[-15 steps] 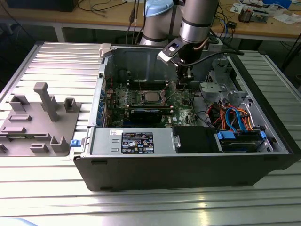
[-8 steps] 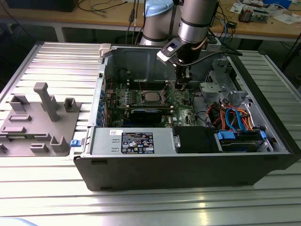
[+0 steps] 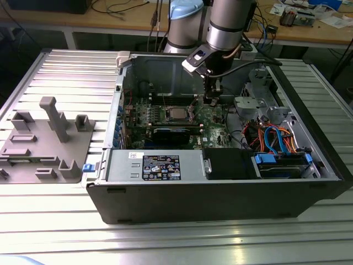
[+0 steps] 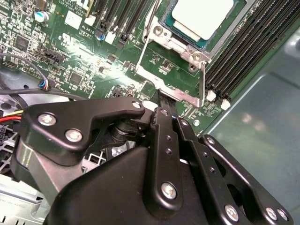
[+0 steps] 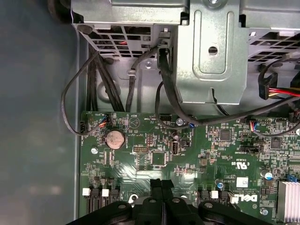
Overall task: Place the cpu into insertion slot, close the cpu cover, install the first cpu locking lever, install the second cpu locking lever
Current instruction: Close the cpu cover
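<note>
Black gripper linkage looms closest in the second wrist view. Its two fingers are pressed together w/ no gap, tips down at the free edge of the cpu cover; can't tell if they touch it. The cover, a silvery frame, is swung open off the socket, green motherboard showing thru its square opening. Just past its hinge end the cpu lies flat in the socket, metal top up, beside rows of black memory slots. In the first wrist view the clenched fingers hang over the board near a coin battery, w/ a metal drive cage beyond. In the exterior view the arm reaches down into the open computer case on a ribbed metal table, w/ the gripper to the exterior view's right of the cpu. A grey fixture tray sits close beside the case on the exterior view's left.
</note>
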`<state>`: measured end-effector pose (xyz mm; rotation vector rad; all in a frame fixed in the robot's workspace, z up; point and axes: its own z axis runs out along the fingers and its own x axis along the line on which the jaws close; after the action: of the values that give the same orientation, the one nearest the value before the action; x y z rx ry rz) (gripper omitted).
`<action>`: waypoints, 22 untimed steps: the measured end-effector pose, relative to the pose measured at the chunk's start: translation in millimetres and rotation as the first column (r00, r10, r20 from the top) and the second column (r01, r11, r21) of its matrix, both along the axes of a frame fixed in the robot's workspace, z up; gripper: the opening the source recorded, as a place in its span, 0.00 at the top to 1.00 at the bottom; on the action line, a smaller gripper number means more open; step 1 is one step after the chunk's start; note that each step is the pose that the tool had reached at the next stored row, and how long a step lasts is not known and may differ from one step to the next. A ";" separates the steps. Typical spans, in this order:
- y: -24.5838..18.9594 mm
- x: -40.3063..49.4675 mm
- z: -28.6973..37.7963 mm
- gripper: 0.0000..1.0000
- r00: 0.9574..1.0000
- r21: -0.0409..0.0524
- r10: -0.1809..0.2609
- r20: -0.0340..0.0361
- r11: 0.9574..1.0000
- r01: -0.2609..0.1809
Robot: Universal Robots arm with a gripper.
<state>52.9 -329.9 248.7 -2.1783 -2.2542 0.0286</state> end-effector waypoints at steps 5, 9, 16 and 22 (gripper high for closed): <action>0.0 -3.6 -0.1 0.89 1.000 0.001 0.000 0.000 1.000 0.000; 0.0 -6.3 0.0 0.89 1.000 0.001 0.000 0.000 1.000 0.000; 0.0 -11.5 -0.1 0.89 1.000 0.001 0.000 0.000 1.000 0.000; 0.0 -12.8 -0.1 0.89 1.000 0.001 0.000 0.000 1.000 0.000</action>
<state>40.1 -329.8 248.7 -2.1781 -2.2539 0.0279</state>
